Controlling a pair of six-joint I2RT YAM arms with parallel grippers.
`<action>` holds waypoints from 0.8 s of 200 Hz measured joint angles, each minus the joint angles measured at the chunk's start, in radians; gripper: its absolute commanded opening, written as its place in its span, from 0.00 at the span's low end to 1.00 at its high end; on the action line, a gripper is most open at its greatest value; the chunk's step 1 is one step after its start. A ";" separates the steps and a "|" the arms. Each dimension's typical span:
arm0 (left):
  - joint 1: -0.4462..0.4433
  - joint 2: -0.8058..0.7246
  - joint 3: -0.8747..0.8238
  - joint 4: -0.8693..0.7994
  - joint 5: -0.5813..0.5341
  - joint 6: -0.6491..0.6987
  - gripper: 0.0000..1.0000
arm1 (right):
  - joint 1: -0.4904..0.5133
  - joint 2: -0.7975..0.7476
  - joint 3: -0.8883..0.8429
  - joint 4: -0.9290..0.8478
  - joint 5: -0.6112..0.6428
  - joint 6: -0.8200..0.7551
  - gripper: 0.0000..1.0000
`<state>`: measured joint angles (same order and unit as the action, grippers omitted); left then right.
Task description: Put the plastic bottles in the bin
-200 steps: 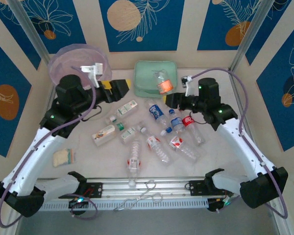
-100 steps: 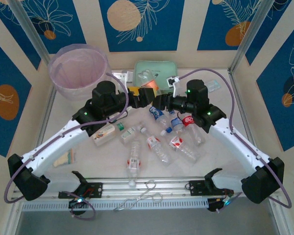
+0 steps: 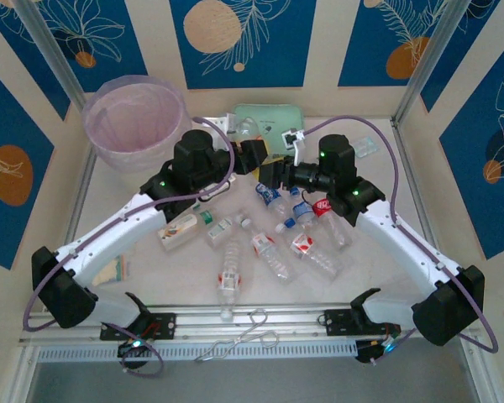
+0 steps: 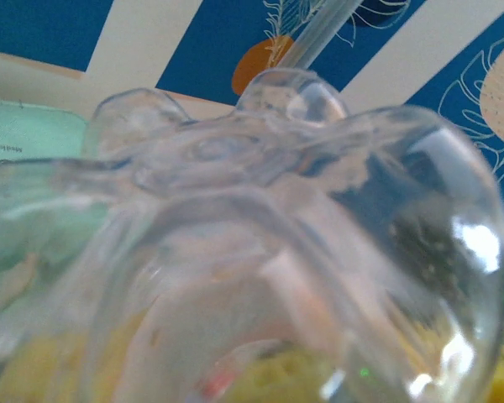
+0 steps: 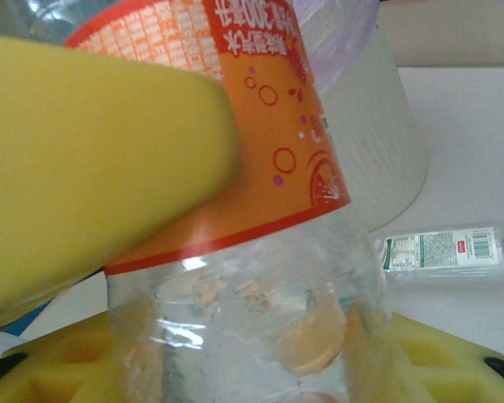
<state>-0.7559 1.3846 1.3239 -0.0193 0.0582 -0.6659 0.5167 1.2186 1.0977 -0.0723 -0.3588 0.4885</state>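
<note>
Early stage: plastic bottles (image 3: 273, 248) lie loose on tabletop (image 3: 176, 277), right of the bin (image 3: 126, 155)
One orange-label bottle (image 5: 260, 168) clamped in right fingers (image 5: 92, 159); left fingers (image 3: 254, 156) at it, grip cannot be told

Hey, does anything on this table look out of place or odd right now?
A scissor-like metal tool lies across the front rail, apart from the bottles scattered on the table. It seems unrelated to the task.

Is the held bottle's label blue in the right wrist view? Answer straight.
No, the bottle wears an orange label with red edging.
</note>
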 measured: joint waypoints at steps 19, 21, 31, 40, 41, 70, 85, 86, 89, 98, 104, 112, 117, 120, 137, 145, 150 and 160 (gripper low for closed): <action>0.000 0.001 0.006 -0.005 0.000 -0.002 0.48 | 0.000 -0.001 0.000 0.001 0.005 -0.001 0.47; 0.000 0.001 0.008 -0.008 0.000 -0.002 0.48 | 0.000 -0.001 0.000 0.002 0.006 -0.001 0.50; 0.000 0.004 0.016 -0.016 0.000 -0.002 0.48 | 0.000 -0.003 0.000 0.000 0.009 -0.002 0.72; -0.002 0.005 0.021 -0.025 -0.003 0.004 0.47 | 0.000 -0.005 0.002 -0.012 0.014 -0.014 0.91; -0.002 0.005 0.022 -0.026 -0.004 0.005 0.47 | 0.000 -0.005 0.002 -0.017 0.015 -0.017 0.91; -0.002 0.002 0.047 -0.080 -0.035 0.037 0.44 | 0.003 -0.015 0.013 -0.146 0.083 -0.107 0.99; 0.002 0.002 0.079 -0.121 -0.053 0.065 0.43 | 0.000 -0.034 0.013 -0.217 0.134 -0.150 0.99; 0.003 0.002 0.080 -0.124 -0.054 0.066 0.43 | -0.001 -0.034 0.013 -0.220 0.137 -0.152 0.99; 0.005 0.002 0.089 -0.133 -0.058 0.073 0.43 | -0.003 -0.039 0.013 -0.232 0.147 -0.159 0.99; 0.013 0.002 0.118 -0.159 -0.069 0.089 0.42 | -0.007 -0.056 0.013 -0.264 0.175 -0.177 0.99; 0.020 0.002 0.144 -0.182 -0.073 0.099 0.42 | -0.011 -0.069 0.013 -0.282 0.196 -0.187 0.99; 0.033 0.002 0.179 -0.208 -0.079 0.113 0.41 | -0.018 -0.084 0.013 -0.298 0.217 -0.195 0.99; 0.043 0.002 0.202 -0.227 -0.080 0.124 0.41 | -0.022 -0.092 0.013 -0.307 0.230 -0.200 0.99; 0.053 0.002 0.220 -0.238 -0.085 0.131 0.40 | -0.026 -0.096 0.013 -0.311 0.236 -0.201 0.99; 0.109 0.000 0.309 -0.304 -0.104 0.178 0.33 | -0.046 -0.104 0.013 -0.330 0.263 -0.206 0.99; 0.148 0.000 0.354 -0.334 -0.112 0.199 0.30 | -0.054 -0.102 0.013 -0.345 0.276 -0.209 0.99; 0.175 0.001 0.383 -0.356 -0.113 0.211 0.27 | -0.057 -0.101 0.013 -0.356 0.284 -0.210 0.99; 0.238 0.009 0.443 -0.394 -0.121 0.233 0.20 | -0.064 -0.099 0.013 -0.381 0.300 -0.214 0.99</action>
<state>-0.5179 1.3933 1.7664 -0.4133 -0.0624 -0.4332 0.4522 1.1194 1.1110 -0.4534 -0.0586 0.2749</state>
